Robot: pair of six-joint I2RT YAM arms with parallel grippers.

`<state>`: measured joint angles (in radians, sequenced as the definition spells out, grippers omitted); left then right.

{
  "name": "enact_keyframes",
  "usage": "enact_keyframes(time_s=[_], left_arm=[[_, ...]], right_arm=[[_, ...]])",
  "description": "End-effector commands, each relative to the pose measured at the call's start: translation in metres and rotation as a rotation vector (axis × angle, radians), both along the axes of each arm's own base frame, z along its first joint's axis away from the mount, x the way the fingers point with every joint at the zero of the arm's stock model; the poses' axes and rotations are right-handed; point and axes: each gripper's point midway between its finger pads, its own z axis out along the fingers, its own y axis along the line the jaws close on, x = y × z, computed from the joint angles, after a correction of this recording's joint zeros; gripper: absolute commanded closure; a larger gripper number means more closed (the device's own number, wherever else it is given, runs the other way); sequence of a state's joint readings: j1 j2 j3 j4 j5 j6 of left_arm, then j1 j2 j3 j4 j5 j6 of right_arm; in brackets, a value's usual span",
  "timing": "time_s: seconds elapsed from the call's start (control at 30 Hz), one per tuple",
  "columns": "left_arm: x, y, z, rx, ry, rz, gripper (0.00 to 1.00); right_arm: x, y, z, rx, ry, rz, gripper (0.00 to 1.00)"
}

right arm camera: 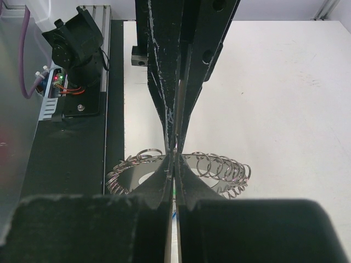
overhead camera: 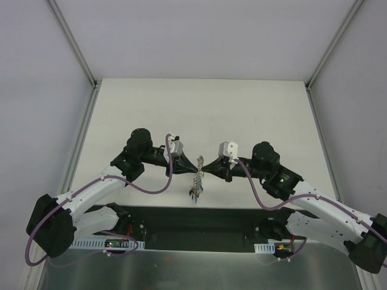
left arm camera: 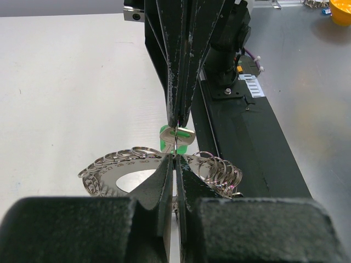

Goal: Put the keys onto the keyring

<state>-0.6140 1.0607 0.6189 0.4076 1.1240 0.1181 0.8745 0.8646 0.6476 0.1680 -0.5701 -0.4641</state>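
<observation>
Grey keyring (left arm camera: 112,175) hangs between my two pincers

My two arms meet tip to tip over the middle of the white bench (overhead camera: 199,109). My left pincer (left arm camera: 174,164) is squeezed tight on the rim of the keyring. The keyring is up in the air, off the bench, and hangs down on its edge. Lots of little wire loops (left arm camera: 219,170) sit all round it. My right pincer (left arm camera: 176,121) is squeezed tight too, on the keyring's rim. The green key is right at the keyring's rim, just beside my left fingertips.
</observation>
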Motion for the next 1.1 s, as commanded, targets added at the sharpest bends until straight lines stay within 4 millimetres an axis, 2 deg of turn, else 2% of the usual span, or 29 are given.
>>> enact_keyframes(time_s=[0.0,0.57,0.77,1.07], left_arm=[[-0.003,-0.001,0.018,-0.06,-0.068,-0.044,1.0],[-0.008,-0.001,0.023,-0.09,-0.047,-0.071,1.0],[-0.001,-0.003,0.019,-0.074,-0.041,-0.021,1.0],[0.01,-0.004,0.014,-0.032,-0.027,0.037,1.0]], right_arm=[[0.0,0.006,0.016,0.047,-0.025,0.024,0.99],[0.0,0.011,0.018,0.071,-0.012,0.036,0.99],[0.001,0.01,0.023,0.08,-0.009,0.023,0.99],[0.005,0.012,0.02,0.058,0.011,0.007,0.99]])
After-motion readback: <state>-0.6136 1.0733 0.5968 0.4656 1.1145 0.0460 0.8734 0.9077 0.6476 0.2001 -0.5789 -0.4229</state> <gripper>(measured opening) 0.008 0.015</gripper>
